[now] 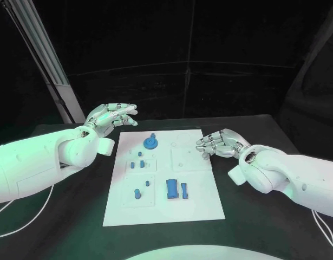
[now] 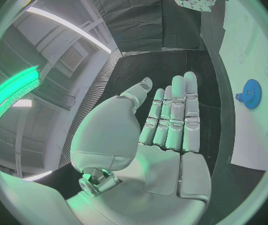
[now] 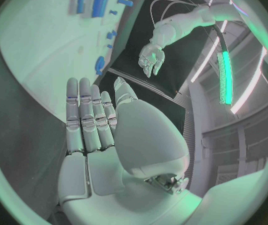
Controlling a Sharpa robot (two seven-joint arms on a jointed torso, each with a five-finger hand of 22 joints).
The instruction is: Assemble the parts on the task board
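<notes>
Between the two hands lies the task board (image 1: 163, 211), blue parts (image 1: 171, 188) on it. Left hand (image 1: 111, 117) hovers off its far corner, fingers extended, holding nothing. Right hand (image 1: 219, 143) sits at the opposite edge, likewise empty, fingers straight.

The head view looks forward and down at a slant, taking in the whole task board (image 1: 164, 179) on the desk (image 1: 252, 216), with both arms reaching in from the sides. The left wrist view sits close behind the left hand (image 2: 171, 135) and faces along its fingers, catching a board edge and the blue gear (image 2: 252, 93). The right wrist view sits behind the right hand (image 3: 103, 135), looking across the board toward the left hand.
</notes>
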